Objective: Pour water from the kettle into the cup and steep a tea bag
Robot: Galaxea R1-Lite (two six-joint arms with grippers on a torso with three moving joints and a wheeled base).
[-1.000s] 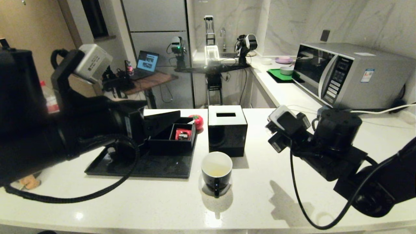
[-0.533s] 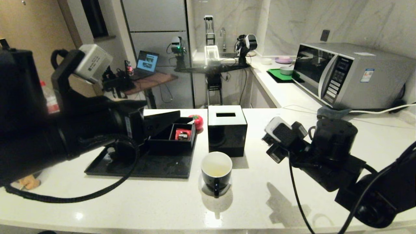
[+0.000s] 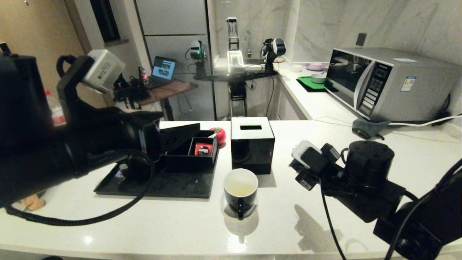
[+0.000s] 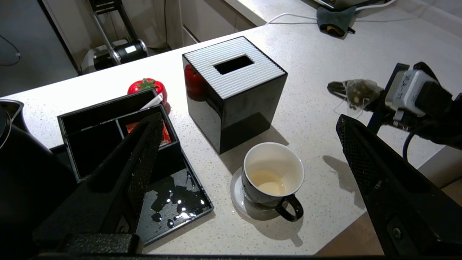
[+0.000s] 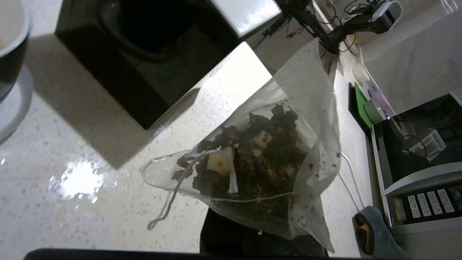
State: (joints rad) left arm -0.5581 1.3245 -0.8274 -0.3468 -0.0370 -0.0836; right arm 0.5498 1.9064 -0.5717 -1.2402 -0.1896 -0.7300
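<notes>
- The kettle [image 4: 21, 173] sits on the black tray [image 3: 162, 186], close beside the left gripper [image 4: 249, 151], on the side away from the cup.
- The tissue box [image 3: 252, 143] stands just behind the cup, between the two grippers.
- The left gripper hangs above the tray with its fingers [image 4: 137, 162] spread wide and nothing in them.
- The right gripper [image 4: 352, 93] is clamped on the tea bag, raised above the counter [image 3: 281, 224] beside the cup.
- The cup [image 3: 240, 190], holding shallow yellowish water [image 4: 269, 182], lies below and between the left fingers.
- The tea bag [image 5: 267, 169] sags from the right fingertips, its string [image 5: 169, 202] dangling.
</notes>
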